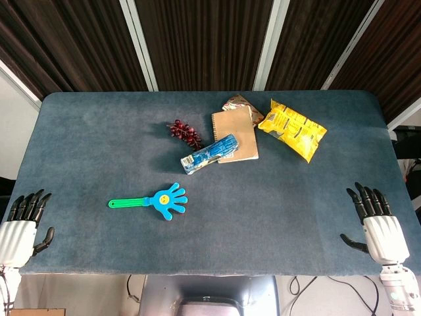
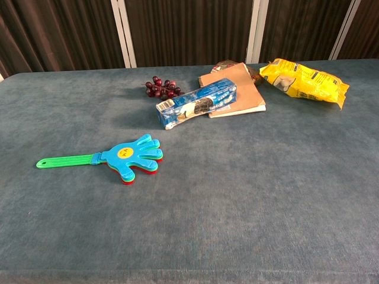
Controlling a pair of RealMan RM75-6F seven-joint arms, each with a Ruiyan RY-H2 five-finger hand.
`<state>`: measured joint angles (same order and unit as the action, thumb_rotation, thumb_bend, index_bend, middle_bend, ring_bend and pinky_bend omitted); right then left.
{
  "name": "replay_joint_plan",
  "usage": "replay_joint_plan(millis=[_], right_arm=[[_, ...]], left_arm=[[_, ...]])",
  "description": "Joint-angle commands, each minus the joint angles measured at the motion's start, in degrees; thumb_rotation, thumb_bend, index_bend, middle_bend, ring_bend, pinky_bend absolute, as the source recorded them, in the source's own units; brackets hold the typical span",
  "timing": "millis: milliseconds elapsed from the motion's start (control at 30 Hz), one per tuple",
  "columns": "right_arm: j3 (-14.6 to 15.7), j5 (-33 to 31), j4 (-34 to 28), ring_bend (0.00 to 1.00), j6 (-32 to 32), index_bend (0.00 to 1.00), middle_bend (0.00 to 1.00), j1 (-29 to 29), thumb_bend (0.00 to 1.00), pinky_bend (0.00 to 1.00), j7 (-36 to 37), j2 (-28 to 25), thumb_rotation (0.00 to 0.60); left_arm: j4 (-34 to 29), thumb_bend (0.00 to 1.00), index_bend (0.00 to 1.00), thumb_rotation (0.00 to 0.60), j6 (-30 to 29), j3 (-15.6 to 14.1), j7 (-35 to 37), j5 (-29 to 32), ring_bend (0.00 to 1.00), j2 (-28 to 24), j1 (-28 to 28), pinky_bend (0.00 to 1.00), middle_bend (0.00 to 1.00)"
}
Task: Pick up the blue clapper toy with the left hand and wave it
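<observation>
The blue clapper toy [image 1: 164, 200] lies flat on the blue-grey table [image 1: 85, 131], a hand-shaped blue head with a yellow dot and a green handle [image 1: 128, 202] pointing left. The chest view shows the clapper toy [image 2: 130, 157] left of centre, with red and green layers under the blue one. My left hand [image 1: 20, 227] hovers over the table's front left corner, fingers spread, holding nothing, well left of the handle. My right hand [image 1: 378, 224] hovers over the front right corner, fingers apart and empty. Neither hand shows in the chest view.
Behind the clapper lie a blue biscuit pack [image 1: 209, 153], a brown notebook [image 1: 235, 133], dark grapes [image 1: 184, 131], a yellow snack bag [image 1: 293, 130] and a small brown packet [image 1: 235, 103]. The table's front edge [image 1: 210, 273] runs between my hands.
</observation>
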<state>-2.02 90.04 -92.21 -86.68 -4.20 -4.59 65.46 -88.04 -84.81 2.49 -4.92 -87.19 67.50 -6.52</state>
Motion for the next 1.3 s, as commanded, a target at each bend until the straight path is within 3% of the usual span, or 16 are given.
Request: replay_joint_plan(millis=[33, 267, 400, 667, 867, 1067, 1300], right_arm=[[0.03, -0.09, -0.3, 0.0, 0.08, 0.0, 0.0, 0.06, 0.2, 0.0, 0.34, -0.28, 0.6], [0.55, 0.7, -0.36, 0.0, 1.03, 0.0, 0.0, -0.4, 0.2, 0.0, -0.25, 0.24, 0.6], [0.62, 1.08, 0.08, 0.0, 1.64, 0.0, 0.0, -0.87, 0.2, 0.0, 0.67, 0.69, 0.6], [0.28, -0.19, 1.06, 0.0, 4.27, 0.0, 0.0, -2.23, 0.2, 0.0, -0.25, 2.59, 0.6], [0.48, -0.54, 0.87, 0.0, 5.14, 0.0, 0.0, -2.56, 0.2, 0.0, -0.22, 2.67, 0.6], [0.8, -0.37, 0.6, 0.0, 5.33, 0.0, 0.0, -2.61, 0.2, 0.0, 0.45, 2.12, 0.6], [1.21, -0.35, 0.07, 0.0, 5.91, 0.0, 0.0, -2.75, 0.2, 0.0, 1.12, 1.34, 0.6]], left_arm=[[0.0, 0.42, 0.0, 0.6, 0.42, -0.11, -0.17, 0.09, 0.0, 0.1, -0.2, 0.01, 0.0], [1.03, 0.42, 0.0, 0.6, 3.69, -0.25, 1.24, 0.35, 0.0, 1.09, -2.0, 0.01, 0.0], [4.29, 0.43, 0.06, 0.6, 8.02, 0.46, 5.94, 0.59, 0.0, 3.08, -5.03, 0.01, 0.0], [10.31, 0.43, 0.18, 0.6, 17.15, 1.82, 10.97, 1.64, 0.0, 8.79, -11.89, 0.0, 0.0], [13.04, 0.43, 0.22, 0.6, 19.42, 0.92, 13.07, -1.46, 0.0, 14.51, -15.63, 0.0, 0.01], [20.42, 0.42, 0.27, 0.6, 25.02, 2.7, 12.8, 1.57, 0.0, 20.89, -19.96, 0.0, 0.02], [26.93, 0.42, 0.27, 0.6, 26.52, 4.5, 14.12, 3.89, 0.0, 26.33, -22.64, 0.0, 0.03]])
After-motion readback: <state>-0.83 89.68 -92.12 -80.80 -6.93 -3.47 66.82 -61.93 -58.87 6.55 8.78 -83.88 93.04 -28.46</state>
